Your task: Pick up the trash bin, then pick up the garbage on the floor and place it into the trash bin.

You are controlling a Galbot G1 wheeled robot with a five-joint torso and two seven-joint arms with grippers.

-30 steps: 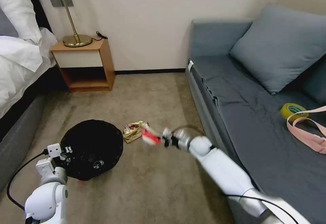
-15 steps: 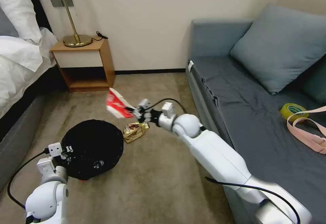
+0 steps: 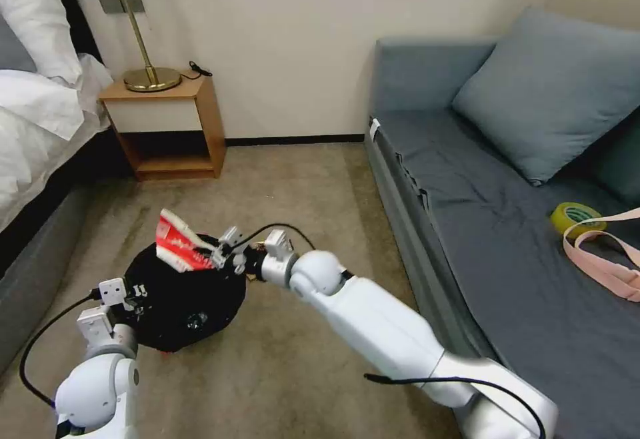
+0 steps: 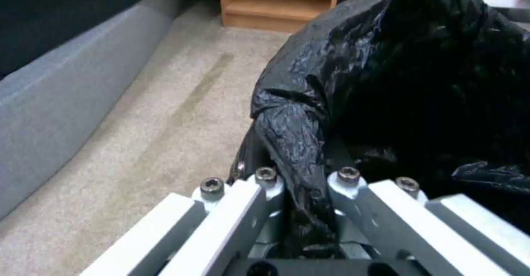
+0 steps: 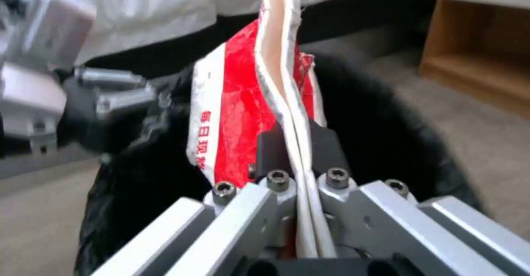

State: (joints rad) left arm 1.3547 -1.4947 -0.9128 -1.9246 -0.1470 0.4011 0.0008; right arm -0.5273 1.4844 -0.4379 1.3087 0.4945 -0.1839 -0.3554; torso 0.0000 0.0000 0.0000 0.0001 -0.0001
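Garbage is being carried to the trash bin (image 3: 180, 292): the right gripper (image 3: 223, 256) is pinching a crushed red-and-white carton (image 3: 179, 247) by its flattened edge, fingers clamped tight on it, and is holding it above the far side of the bin's black-lined mouth. The left gripper (image 3: 130, 292) is gripping a fold of the black liner bag (image 4: 298, 143) at the bin's near rim, its fingers closed on the plastic, steadying the bin low over the floor (image 3: 293, 359).

By the look of it, this is the drop-off step for the carton. The next move is calling for the right gripper to be well over the opening before letting go, since the carton is hanging near the far rim and could catch on the liner or slip outside.

Whether the bin is resting on the carpet or lifted clear is hard to judge. The right arm is covering the spot beside the bin, so any litter there is hidden, and the bin's dark interior is giving away little.
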